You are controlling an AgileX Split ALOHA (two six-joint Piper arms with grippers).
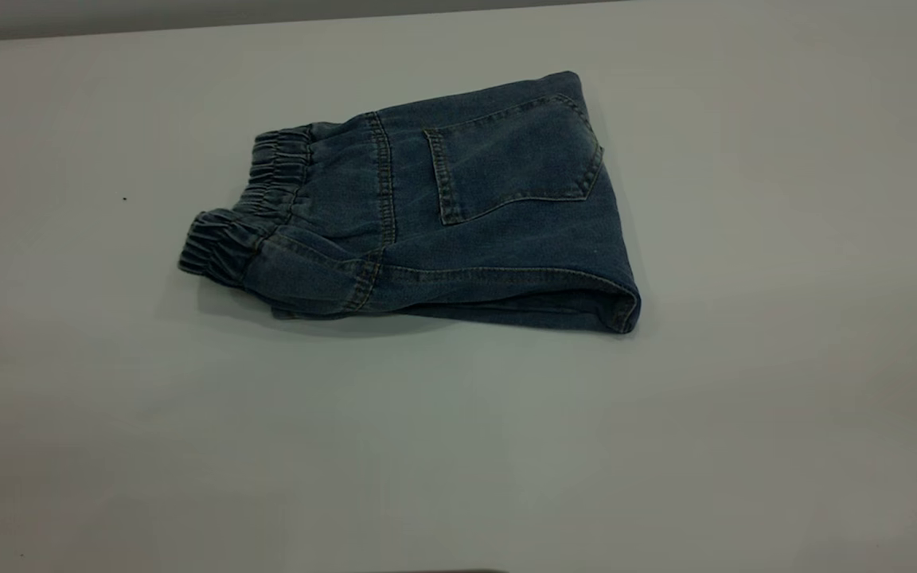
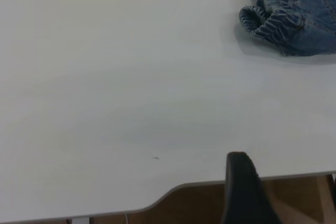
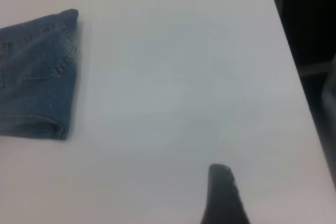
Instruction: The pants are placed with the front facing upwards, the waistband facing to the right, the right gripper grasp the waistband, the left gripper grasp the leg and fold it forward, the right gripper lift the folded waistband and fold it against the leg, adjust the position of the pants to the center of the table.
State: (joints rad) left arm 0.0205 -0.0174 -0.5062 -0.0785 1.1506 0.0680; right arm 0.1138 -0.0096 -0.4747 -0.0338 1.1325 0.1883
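Note:
The pants (image 1: 466,223) lie folded into a compact bundle near the middle of the white table (image 1: 745,414), patch back pocket (image 1: 514,159) facing up. The gathered waistband (image 1: 255,203) is at the bundle's left end, and a rounded fold (image 1: 622,306) is at its right end. The leg lies underneath, and only a layered edge (image 1: 506,306) shows along the front. Neither arm appears in the exterior view. My left gripper (image 2: 242,190) hangs over the table's edge, well away from the waistband (image 2: 273,17). My right gripper (image 3: 223,195) sits above bare table, apart from the pants (image 3: 31,77).
The table's near edge (image 2: 210,184) shows in the left wrist view, with brown floor beyond it. In the right wrist view the table's side edge (image 3: 296,87) gives way to a dark area. A tiny dark speck (image 1: 124,198) lies left of the pants.

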